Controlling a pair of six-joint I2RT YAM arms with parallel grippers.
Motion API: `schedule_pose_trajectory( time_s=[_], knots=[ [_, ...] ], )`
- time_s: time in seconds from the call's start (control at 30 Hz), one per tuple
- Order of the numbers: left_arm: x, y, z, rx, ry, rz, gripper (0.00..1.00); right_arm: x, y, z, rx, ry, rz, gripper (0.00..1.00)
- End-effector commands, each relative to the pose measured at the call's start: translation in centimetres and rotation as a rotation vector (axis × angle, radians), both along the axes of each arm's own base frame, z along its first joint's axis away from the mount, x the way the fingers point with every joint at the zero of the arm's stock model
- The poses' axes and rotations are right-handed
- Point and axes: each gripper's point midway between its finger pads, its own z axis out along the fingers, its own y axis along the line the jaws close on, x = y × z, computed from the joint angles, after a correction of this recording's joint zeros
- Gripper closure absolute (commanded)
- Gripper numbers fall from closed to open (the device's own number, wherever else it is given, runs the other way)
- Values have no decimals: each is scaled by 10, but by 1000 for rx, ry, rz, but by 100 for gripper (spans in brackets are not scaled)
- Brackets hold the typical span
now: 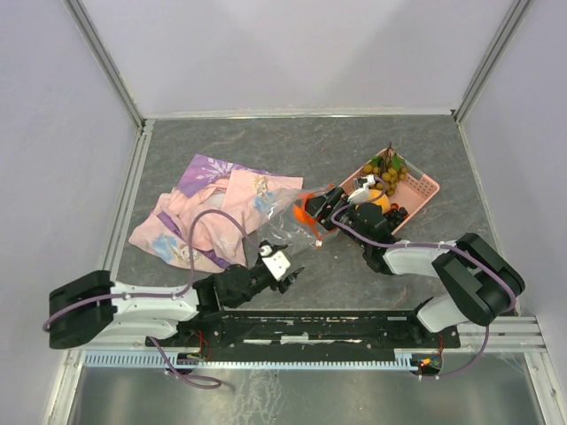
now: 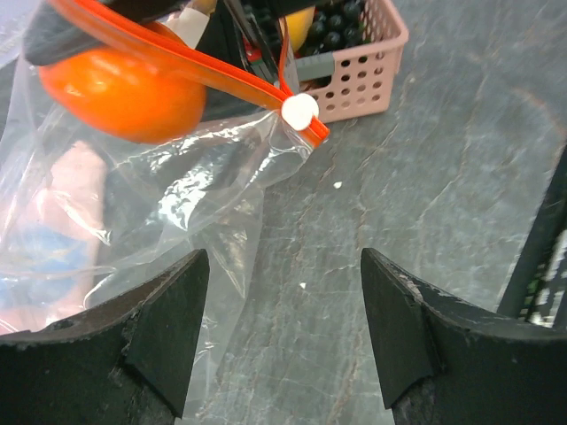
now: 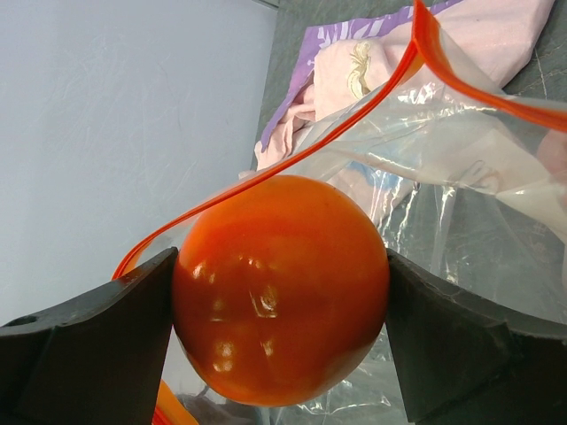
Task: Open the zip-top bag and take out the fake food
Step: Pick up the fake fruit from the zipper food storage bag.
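The clear zip-top bag [image 1: 282,226] hangs over the grey table with its orange-red zip strip [image 2: 221,75] open. My right gripper [image 1: 317,211] is shut on an orange fake fruit [image 3: 279,288] at the bag's mouth, the zip strip [image 3: 292,159] looping around it. The fruit also shows in the left wrist view [image 2: 120,93], with the bag's white slider [image 2: 299,110] beside it. My left gripper [image 2: 283,328] is open and empty, well above the table just in front of the bag's plastic [image 2: 177,195]. It sits near the bag's front corner in the top view [image 1: 292,270].
A pink perforated basket [image 1: 423,190] at the right back holds tan and dark grape bunches [image 1: 385,168] and other fruit. It also shows in the left wrist view [image 2: 363,80]. A pink-purple patterned cloth [image 1: 213,212] lies left of the bag.
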Motion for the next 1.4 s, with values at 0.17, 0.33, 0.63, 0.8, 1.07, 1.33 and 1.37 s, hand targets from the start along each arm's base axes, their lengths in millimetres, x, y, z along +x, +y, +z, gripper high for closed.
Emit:
schedule_pose_trajectory(
  time_s=[0.17,0.33,0.63,0.8,1.07,1.33,1.37],
  knots=[
    [48,-4,44,30,-269,311,24,6,2,18,49,-41,-6,61],
    [51,-19,42,42,-268,302,26,5,1,17,50,-35,-8,61],
    [31,-41,29,0,-224,145,38,6,3,18,53,-31,-9,61],
    [26,-44,27,-17,-236,108,37,7,3,16,53,-26,-8,61],
    [32,-42,21,-5,-249,140,34,6,3,15,54,-23,-8,61],
    [52,-44,11,39,-265,267,45,5,3,18,73,-24,-7,61],
    [54,-42,9,43,-267,286,50,5,2,17,70,-22,-8,61]
  ],
)
